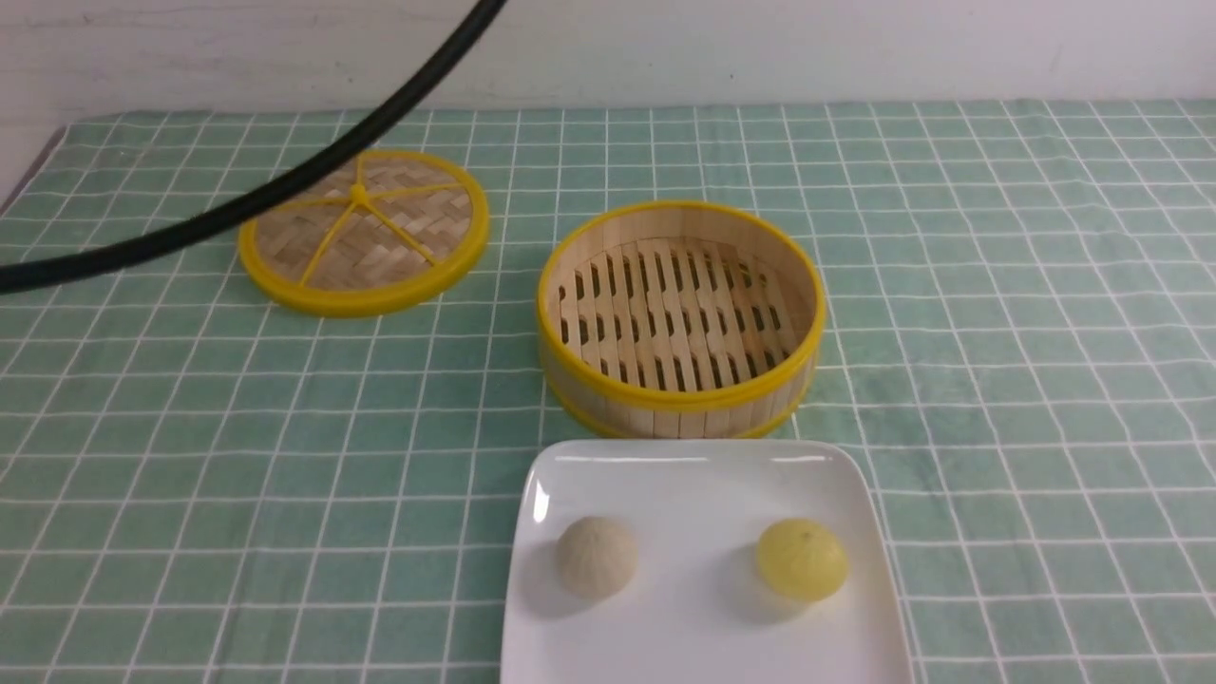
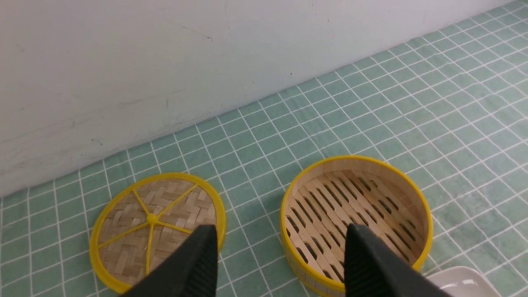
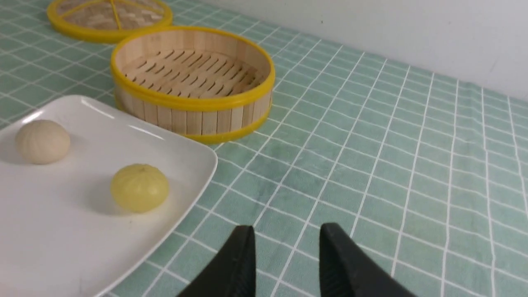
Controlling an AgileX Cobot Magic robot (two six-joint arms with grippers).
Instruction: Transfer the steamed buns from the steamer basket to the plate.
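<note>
Sitting apart on glossy white square plate (image 1: 703, 475): off-white beige bun (image 1: 596, 557), pale yellow bun (image 1: 801, 559); left fingers (image 2: 185, 268), right fingers (image 3: 239, 264) spread, empty.

Plate (image 1: 703, 484) cut off at bottom edge

Your tabletop (image 1: 1045, 285) is covered by a pale green cloth (image 1: 190, 456) printed with a white grid of squares. The cloth lies flat, and a faintly darker patch shows toward 3 o'clock of centre. At 12 o'clock the cloth runs up to a plain white wall (image 1: 760, 47). Its finish is matt, and in the left wrist view you will note hairline scratches and a few small dark specks. At 10 o'clock the cloth's corner ends short of the wall. Lighting is even and diffuse, and shadows on the cloth are soft-edged and faint.
</note>
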